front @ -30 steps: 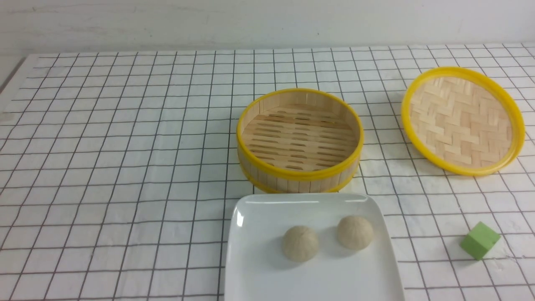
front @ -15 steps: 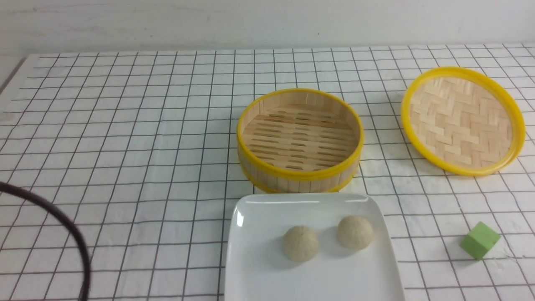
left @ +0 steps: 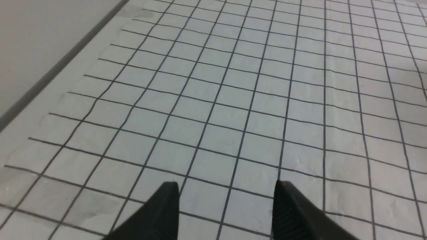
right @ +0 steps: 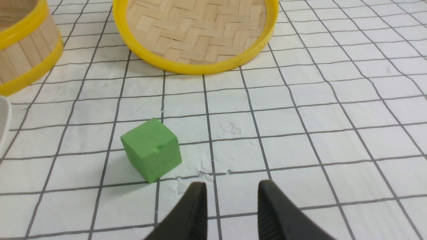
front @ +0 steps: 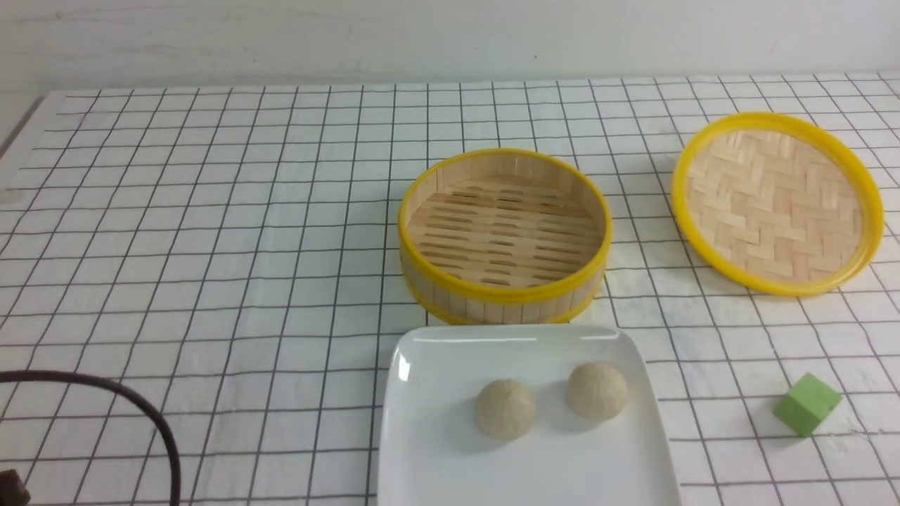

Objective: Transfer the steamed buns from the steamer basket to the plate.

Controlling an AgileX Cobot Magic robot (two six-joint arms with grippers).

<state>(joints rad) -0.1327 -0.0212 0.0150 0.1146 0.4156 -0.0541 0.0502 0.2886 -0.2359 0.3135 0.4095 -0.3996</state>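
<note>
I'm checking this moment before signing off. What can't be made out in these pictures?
- Plate: near edge cut off by the front view's bottom border.
- Steamer basket: only a corner shows in the right wrist view.
- Lid: far rim cut off there.
- Dark cable: its ends leave the front view.
- Both arms: absent from the front view.

Surface finishes, tabletop set.
Plate [front: 436, 450]: glossy white ceramic. Steamer basket [front: 503, 299]: matt bamboo slats, smooth yellow rims. Buns [front: 505, 410]: matt dough. Tablecloth [front: 211, 246]: wrinkled cloth.
</note>
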